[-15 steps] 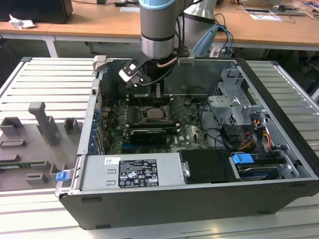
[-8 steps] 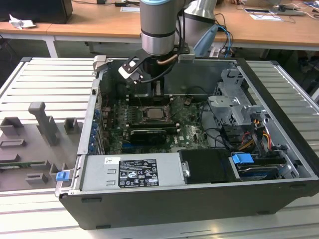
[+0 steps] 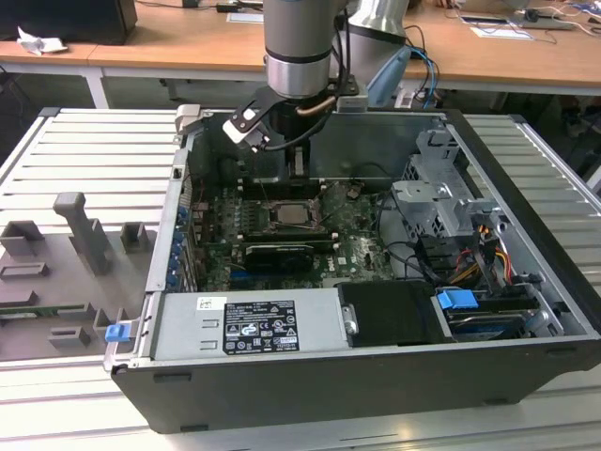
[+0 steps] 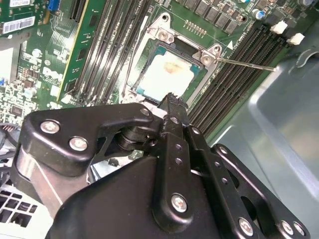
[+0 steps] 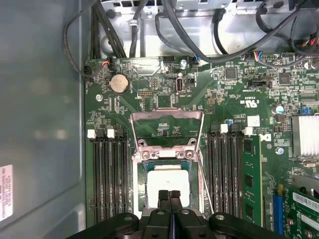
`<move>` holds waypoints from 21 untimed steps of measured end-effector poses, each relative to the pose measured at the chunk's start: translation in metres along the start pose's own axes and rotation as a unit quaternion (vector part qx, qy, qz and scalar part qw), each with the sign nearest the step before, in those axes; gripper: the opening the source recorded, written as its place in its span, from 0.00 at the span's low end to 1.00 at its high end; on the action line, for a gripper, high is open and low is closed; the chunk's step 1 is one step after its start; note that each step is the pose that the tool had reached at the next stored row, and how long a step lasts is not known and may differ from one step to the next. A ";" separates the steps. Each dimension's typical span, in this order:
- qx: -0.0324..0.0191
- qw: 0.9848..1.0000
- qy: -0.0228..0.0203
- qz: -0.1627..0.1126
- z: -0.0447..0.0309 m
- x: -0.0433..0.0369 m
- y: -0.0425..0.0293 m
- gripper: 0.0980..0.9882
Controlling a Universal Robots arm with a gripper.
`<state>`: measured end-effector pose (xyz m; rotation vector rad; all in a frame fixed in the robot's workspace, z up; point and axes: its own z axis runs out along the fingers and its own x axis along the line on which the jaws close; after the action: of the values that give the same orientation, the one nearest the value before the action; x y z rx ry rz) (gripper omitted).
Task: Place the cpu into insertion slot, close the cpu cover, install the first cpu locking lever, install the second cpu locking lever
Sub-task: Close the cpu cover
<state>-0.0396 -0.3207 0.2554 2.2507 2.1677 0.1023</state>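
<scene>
Lying flat in its socket (image 5: 141, 185), metal top upward, the cpu (image 5: 168, 180); fingers (image 5: 163, 196) together just above.

None of the print can be read. In the exterior view a white label (image 3: 258, 326) with black print lies on the grey power supply housing (image 3: 183, 336). In the first wrist view a white sticker (image 5: 6, 191) sits on the case wall (image 5: 40, 99), and fine white lettering (image 5: 251, 103) runs over the green motherboard (image 5: 149, 82).
</scene>
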 end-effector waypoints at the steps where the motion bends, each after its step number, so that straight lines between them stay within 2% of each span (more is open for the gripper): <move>1: 0.000 1.000 0.000 0.000 -0.0024 0.0001 0.0001 0.01; 2: 0.000 1.000 0.000 0.000 -0.0068 0.0003 0.0004 0.01; 4: 0.000 1.000 0.000 0.000 -0.0110 0.0004 0.0006 0.01; 7: 0.000 1.000 -0.001 0.000 -0.0241 0.0009 0.0013 0.01; 11: 0.000 1.000 -0.002 0.000 -0.0243 0.0010 0.0034 0.01; 14: 0.000 1.000 -0.002 0.000 -0.0237 0.0012 0.0115 0.01; 15: 0.001 1.000 -0.001 -0.002 -0.0234 0.0014 0.0164 0.01; 18: 0.001 1.000 -0.001 -0.006 -0.0232 0.0016 0.0200 0.01; 20: 0.001 1.000 -0.001 -0.007 -0.0223 0.0019 0.0294 0.01; 21: 0.001 1.000 -0.001 -0.007 -0.0221 0.0020 0.0317 0.01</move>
<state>-0.0093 -0.3207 0.2793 2.2355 2.1833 0.0966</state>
